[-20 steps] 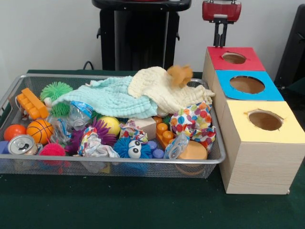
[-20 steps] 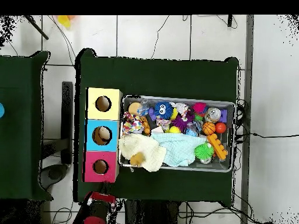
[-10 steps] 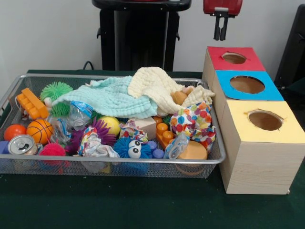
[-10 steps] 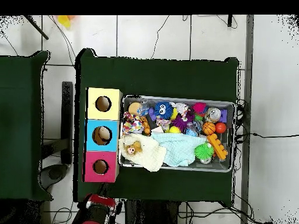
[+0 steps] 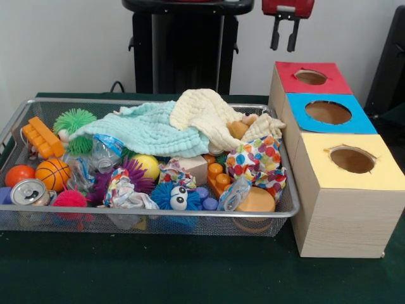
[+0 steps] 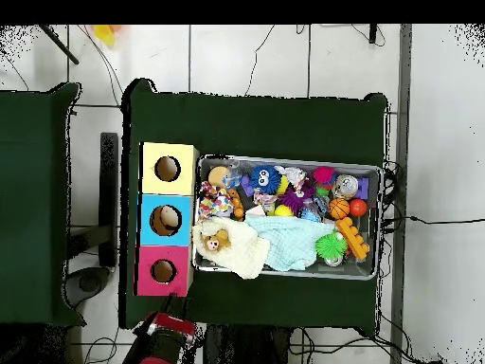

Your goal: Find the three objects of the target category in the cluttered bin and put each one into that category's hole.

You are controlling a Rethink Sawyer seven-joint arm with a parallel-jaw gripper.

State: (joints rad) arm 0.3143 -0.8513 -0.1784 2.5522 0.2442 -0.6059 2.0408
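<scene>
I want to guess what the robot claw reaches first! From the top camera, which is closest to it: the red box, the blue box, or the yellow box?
From the gripper:
1. Red box, right beside it.
2. Blue box, in the middle.
3. Yellow box, at the far end.

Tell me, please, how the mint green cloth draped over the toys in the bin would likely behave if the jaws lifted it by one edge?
The mint green cloth lies in soft folds, so it would probably hang limp. It overlaps the cream cloth, which might drag along. It looks thin, so it is probably light.
</scene>
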